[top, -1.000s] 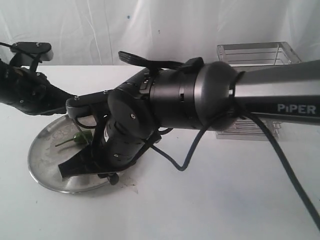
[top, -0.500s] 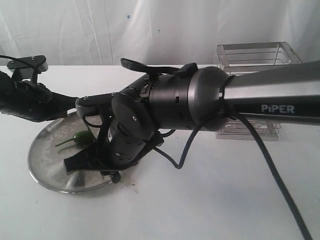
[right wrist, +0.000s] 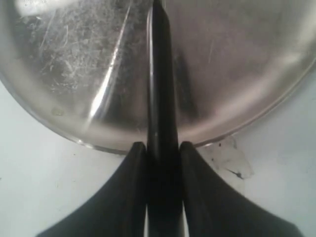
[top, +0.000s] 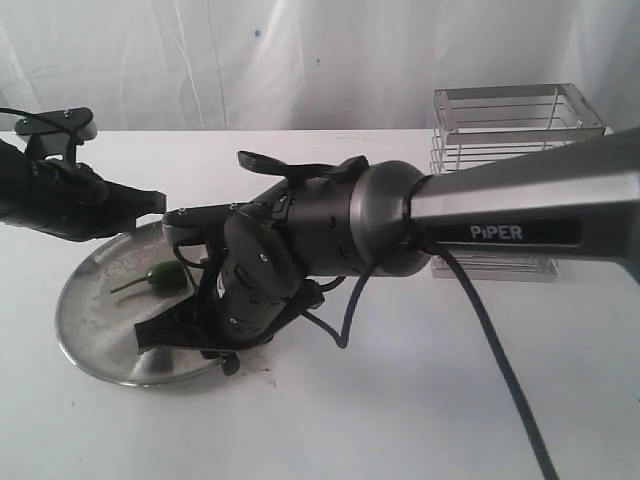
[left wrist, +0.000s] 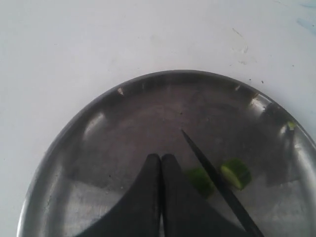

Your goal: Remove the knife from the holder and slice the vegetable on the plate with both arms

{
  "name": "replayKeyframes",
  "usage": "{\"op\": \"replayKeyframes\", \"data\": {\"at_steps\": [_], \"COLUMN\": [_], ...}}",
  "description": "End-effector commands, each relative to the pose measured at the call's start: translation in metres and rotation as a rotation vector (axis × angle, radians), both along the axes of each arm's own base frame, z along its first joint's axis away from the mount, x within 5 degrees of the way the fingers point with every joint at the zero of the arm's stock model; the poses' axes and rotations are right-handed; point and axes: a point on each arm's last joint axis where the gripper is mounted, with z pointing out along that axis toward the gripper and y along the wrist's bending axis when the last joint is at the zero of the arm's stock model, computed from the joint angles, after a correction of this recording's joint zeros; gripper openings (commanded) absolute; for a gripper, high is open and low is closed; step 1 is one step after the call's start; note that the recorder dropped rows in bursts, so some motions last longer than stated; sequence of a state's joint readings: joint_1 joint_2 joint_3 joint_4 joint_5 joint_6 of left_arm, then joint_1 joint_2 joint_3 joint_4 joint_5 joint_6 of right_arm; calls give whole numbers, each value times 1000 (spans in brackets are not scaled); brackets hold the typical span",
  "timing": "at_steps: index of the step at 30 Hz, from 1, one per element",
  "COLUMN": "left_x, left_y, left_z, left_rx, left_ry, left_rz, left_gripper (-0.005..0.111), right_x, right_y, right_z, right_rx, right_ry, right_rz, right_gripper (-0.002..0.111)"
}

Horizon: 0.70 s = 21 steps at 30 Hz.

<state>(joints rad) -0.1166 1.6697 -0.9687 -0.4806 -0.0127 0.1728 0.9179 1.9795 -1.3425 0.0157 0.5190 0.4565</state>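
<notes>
the white table (top: pixel 450 400) carries everything. the right arm (top: pixel 520 215), with a grey sleeve lettered piper, stretches from the right across to the steel plate (top: pixel 80 335) at near left. the wire holder (top: pixel 510 110) stands far right, well apart from both. the right gripper (right wrist: pixel 163 148) is clenched on the black knife (right wrist: pixel 159 74) at the plate's near rim, the blade lying in over the plate. the left gripper (left wrist: pixel 161 158) is pressed closed on nothing, over the plate's far-left part. the vegetable (left wrist: pixel 236 173) lies on the plate just beside those closed tips, with the blade crossing between two green pieces.
</notes>
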Motion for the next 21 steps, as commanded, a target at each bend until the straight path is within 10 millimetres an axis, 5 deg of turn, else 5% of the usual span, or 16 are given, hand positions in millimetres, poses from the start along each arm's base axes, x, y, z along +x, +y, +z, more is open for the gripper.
{"op": "replayKeyframes", "data": {"at_steps": [1, 21], "left_x": [-2, -2], "left_y": [-9, -9], "left_z": [0, 1], "left_rx": [2, 7], "left_ry": [3, 0], "left_rz": [-33, -37], "left_gripper": [0, 0], "right_x": [4, 9], "right_y": [0, 6], "right_z": [-2, -1], "right_rx": [25, 98], "right_ry": [20, -29], "right_rz": [-31, -44], "right_gripper": [0, 0]}}
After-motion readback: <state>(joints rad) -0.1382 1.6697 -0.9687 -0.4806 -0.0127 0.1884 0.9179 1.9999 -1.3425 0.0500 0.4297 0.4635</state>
